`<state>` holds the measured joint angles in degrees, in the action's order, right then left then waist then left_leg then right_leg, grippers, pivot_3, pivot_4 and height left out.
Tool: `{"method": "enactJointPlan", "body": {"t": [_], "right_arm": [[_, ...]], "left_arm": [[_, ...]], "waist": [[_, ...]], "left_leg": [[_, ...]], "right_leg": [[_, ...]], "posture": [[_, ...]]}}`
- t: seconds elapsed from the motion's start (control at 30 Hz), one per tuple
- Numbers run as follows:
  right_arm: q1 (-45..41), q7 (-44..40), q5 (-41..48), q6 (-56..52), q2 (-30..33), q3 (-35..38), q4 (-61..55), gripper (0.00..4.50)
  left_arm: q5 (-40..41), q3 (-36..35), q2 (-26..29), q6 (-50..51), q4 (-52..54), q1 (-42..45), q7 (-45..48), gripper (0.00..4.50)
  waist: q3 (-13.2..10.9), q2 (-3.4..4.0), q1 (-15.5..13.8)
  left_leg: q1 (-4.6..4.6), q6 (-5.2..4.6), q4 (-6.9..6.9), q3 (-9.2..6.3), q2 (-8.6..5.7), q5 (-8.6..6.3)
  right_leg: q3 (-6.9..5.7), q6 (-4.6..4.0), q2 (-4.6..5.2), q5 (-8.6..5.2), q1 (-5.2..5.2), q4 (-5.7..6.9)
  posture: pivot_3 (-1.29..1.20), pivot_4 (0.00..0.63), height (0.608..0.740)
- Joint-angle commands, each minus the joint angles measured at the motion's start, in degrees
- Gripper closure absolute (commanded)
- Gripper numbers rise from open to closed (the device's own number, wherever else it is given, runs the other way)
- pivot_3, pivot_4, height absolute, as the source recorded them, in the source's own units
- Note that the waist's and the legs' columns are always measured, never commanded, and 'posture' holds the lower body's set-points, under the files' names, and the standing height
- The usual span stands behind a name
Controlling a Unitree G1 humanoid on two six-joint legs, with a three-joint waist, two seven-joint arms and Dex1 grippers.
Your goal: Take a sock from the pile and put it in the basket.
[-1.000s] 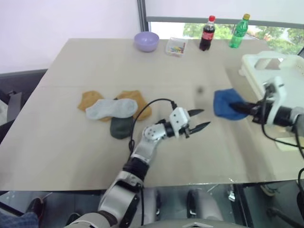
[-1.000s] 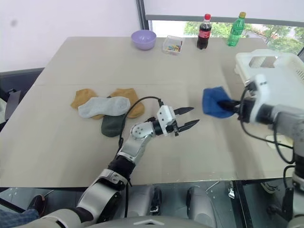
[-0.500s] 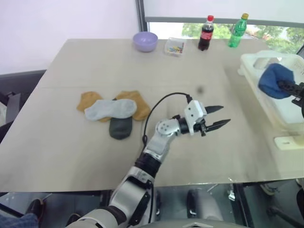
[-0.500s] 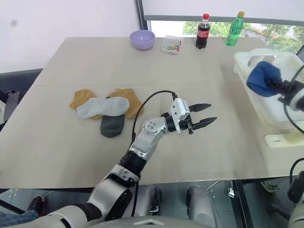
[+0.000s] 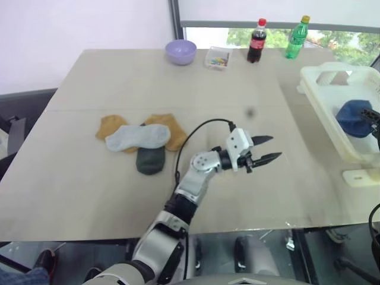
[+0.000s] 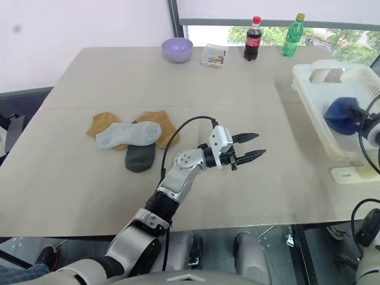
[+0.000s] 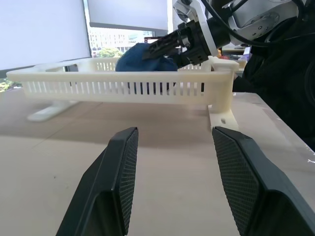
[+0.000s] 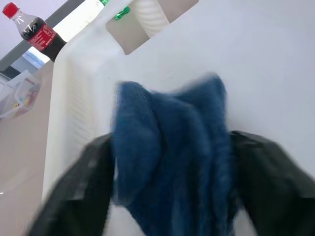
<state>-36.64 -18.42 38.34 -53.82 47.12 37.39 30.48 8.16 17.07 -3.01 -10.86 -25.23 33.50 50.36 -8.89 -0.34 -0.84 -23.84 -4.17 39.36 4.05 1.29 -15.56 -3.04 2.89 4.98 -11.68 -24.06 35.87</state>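
Spreading wide, right hand (image 8: 167, 196) straddles blue sock (image 8: 172, 162) inside basket (image 6: 309, 77).

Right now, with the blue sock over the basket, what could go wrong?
1. In the right wrist view the blue sock sits between the spread fingers of the right claw; it may snag and get dragged out of the basket as the arm withdraws.
2. The open left claw hangs over the table beside the pile; reaching back carelessly could scatter it.
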Motion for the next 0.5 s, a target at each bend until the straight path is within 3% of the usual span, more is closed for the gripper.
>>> {"method": "enactJointPlan", "body": {"t": [0.03,0.27,0.4,0.5], "right_arm": [[-0.97,1.22,-1.58,4.42,0.91,1.01,-1.82,0.45],[0.63,-2.28,-6.20,13.98,1.05,-3.28,-5.67,0.45],[2.07,-10.28,-5.07,19.46,-0.41,-5.09,-11.62,0.45],[6.61,-18.93,-0.48,20.03,-4.00,-7.98,-22.52,0.45]], "left_arm": [[0.37,0.00,-0.11,-0.37,2.28,0.01,0.11,1.95],[0.37,-0.29,0.43,-0.27,1.83,0.15,0.06,1.95],[0.58,-1.22,1.68,0.49,3.15,-0.47,-0.71,1.95],[0.25,-2.74,4.40,2.25,6.18,-2.03,-2.32,1.95]], "waist": [[0.00,0.00,0.00],[0.00,0.01,0.07],[0.00,0.05,0.20],[0.00,0.04,0.18]], "left_leg": [[0.00,0.00,0.00,0.00,0.00,0.00],[0.02,-0.01,0.00,0.03,0.00,-0.01],[0.04,-0.01,0.00,0.04,0.01,-0.01],[0.05,-0.01,0.00,0.02,0.04,-0.01]], "right_leg": [[0.01,0.00,0.00,0.00,0.00,0.00],[0.05,0.02,-0.03,0.00,0.00,0.00],[0.07,0.03,-0.06,0.01,-0.01,0.00],[0.07,0.04,-0.09,0.01,0.00,0.01]], "posture": [[0.00,0.150,0.733],[0.00,0.150,0.733],[0.00,0.150,0.733],[0.00,0.150,0.733]]}}
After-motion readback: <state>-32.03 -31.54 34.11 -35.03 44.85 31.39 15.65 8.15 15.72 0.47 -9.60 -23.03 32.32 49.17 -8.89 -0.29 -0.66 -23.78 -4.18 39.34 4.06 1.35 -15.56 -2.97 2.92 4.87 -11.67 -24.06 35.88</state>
